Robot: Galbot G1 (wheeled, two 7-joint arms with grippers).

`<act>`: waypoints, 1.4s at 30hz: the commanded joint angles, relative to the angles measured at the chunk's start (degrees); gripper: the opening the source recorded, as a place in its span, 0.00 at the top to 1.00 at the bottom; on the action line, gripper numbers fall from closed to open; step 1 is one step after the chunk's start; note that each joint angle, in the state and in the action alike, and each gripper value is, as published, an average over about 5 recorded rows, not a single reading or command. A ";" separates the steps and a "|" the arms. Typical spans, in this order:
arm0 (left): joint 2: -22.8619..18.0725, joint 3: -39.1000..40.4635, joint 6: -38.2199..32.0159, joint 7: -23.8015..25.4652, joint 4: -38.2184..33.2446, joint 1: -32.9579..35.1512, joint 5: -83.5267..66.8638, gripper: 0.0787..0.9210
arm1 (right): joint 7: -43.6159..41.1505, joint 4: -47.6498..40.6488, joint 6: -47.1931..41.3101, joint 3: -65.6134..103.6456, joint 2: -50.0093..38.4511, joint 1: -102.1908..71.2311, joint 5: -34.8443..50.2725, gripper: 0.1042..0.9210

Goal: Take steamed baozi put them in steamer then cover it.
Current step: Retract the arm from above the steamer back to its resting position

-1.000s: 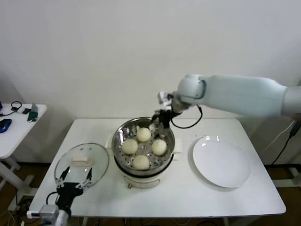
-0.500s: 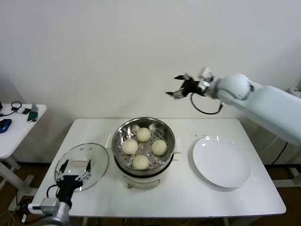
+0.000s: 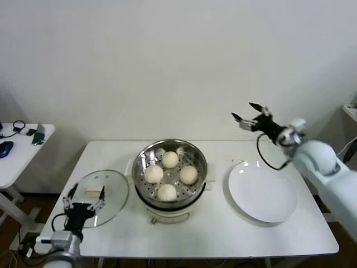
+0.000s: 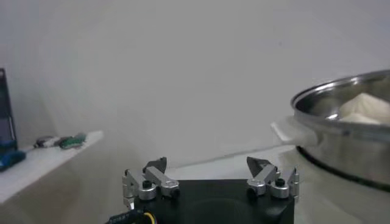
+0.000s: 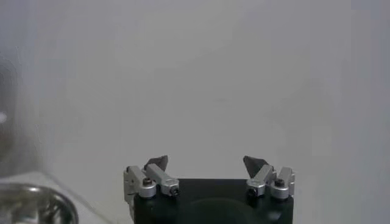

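steamer (image 3: 170, 192) uncovered, four baozi (image 3: 167, 175) inside

- Steamer (image 3: 170, 167): polished, shiny steel.
- Baozi (image 3: 154, 173): smooth, matt dough.
- Cover (image 3: 97, 197): clear, glossy glass.
- Plate (image 3: 262, 192): glossy white.
- Table (image 3: 223, 234): smooth white.

- A white table (image 3: 223, 234) carries everything, standing before a plain pale wall.
- The steamer (image 3: 170, 196) sits near the table's middle, on its white base.
- The cover (image 3: 98, 197) lies flat on the table to the robot's left of the steamer, just beside it, handle up.
- A flat white plate (image 3: 262, 192) lies to the right of the steamer, apart from it.
- A smaller white side table (image 3: 19, 151) stands further left, with small items on it.
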 commanded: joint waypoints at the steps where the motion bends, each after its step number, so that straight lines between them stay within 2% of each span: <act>1: 5.58 -0.69 -6.35 -5.04 2.22 -0.31 24.51 0.12 | -0.99 4.59 14.54 38.62 15.22 -50.85 -8.86 0.12; 6: 9.66 -1.50 -8.21 -13.36 4.34 1.03 47.88 0.12 | 0.21 6.01 16.22 34.57 21.07 -52.88 -10.24 0.12; 11: 11.55 -1.41 -11.16 -16.48 9.80 1.34 61.76 0.12 | 0.63 7.74 17.03 31.42 25.34 -53.65 -11.42 0.12; 16: 11.21 -0.45 -14.58 -19.24 18.58 -2.26 71.65 0.12 | 1.60 9.69 17.79 29.32 28.91 -54.07 -12.76 0.12; 23: 9.62 0.30 -16.92 -20.39 27.78 -6.32 76.82 0.12 | 2.38 10.42 19.43 27.24 31.82 -55.29 -13.72 0.12; 42: 8.57 2.09 -15.02 -19.29 37.00 -16.13 77.09 0.12 | 2.11 10.72 21.28 25.94 35.73 -58.14 -17.03 0.12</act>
